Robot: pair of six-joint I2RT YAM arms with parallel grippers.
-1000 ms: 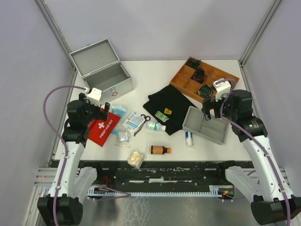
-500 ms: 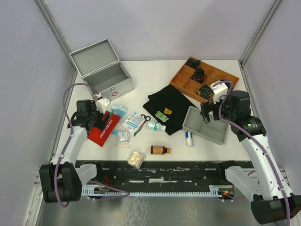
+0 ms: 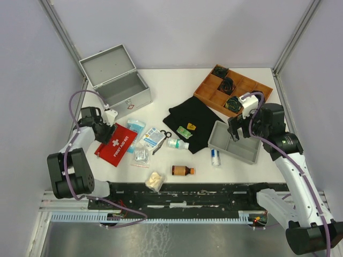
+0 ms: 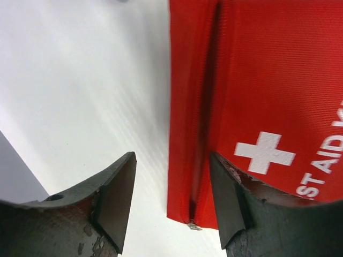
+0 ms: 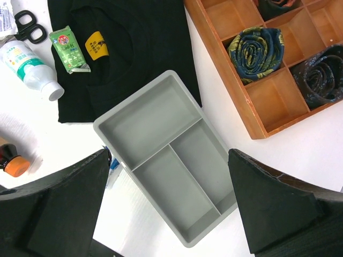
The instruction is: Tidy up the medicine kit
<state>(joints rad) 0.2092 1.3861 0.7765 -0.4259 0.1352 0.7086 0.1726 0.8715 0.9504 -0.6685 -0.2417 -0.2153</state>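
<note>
As walls (image 3: 187, 32) surround, white table (image 3: 161, 85) bears medicine kit (image 3: 124, 93).

The medicine kit (image 3: 109, 65) is silver-grey, the pouch (image 3: 114, 144) red with white cross.

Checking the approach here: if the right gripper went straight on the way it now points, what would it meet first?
The right gripper, jaws open, points at a slant over the grey divided tray; it would probably meet the black cloth beyond first, though its height above is unclear.
</note>
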